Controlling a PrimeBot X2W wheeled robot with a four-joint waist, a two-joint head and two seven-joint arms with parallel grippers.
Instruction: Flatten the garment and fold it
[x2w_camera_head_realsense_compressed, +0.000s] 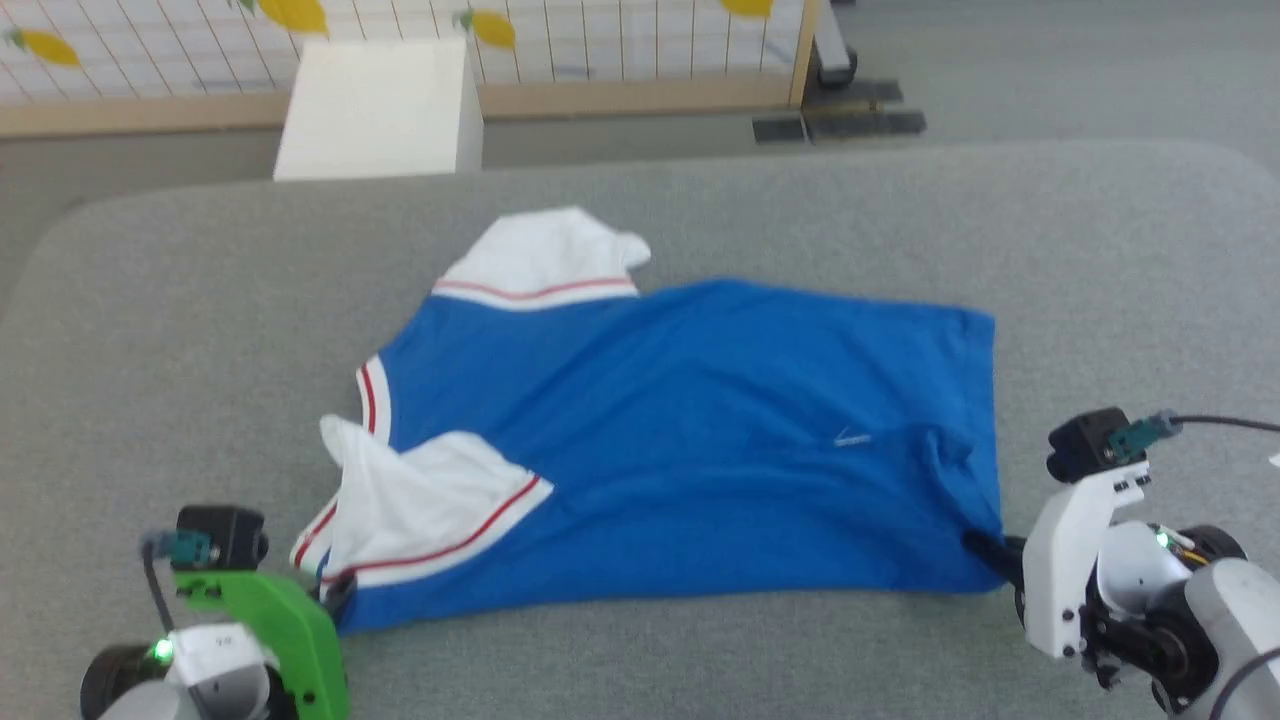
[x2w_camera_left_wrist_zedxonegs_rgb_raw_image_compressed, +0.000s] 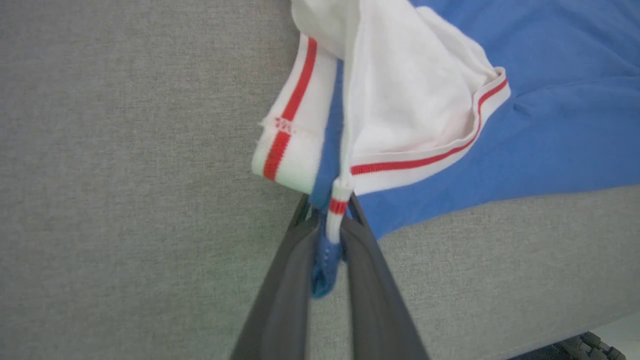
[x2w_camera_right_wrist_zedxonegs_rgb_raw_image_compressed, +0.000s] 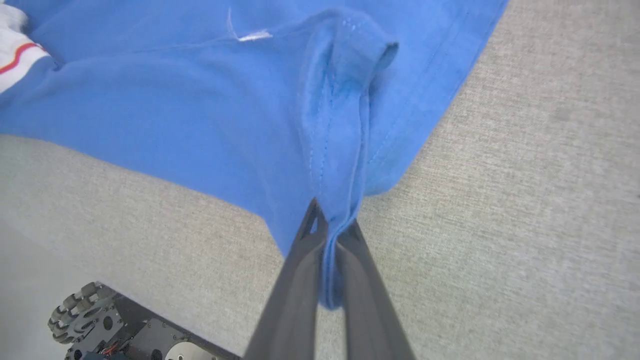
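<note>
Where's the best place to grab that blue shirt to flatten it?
Pinch the shirt at its two near corners, coming from the near edge of the table: the thin edges lie exposed there. The left tool and right tool are shut on those spots.

One garment (x2w_camera_head_realsense_compressed: 680, 430), two grippers (left gripper (x2w_camera_left_wrist_zedxonegs_rgb_raw_image_compressed: 327, 215), right gripper (x2w_camera_right_wrist_zedxonegs_rgb_raw_image_compressed: 334, 220)), one table (x2w_camera_head_realsense_compressed: 200, 300), one white box (x2w_camera_head_realsense_compressed: 375, 110)
</note>
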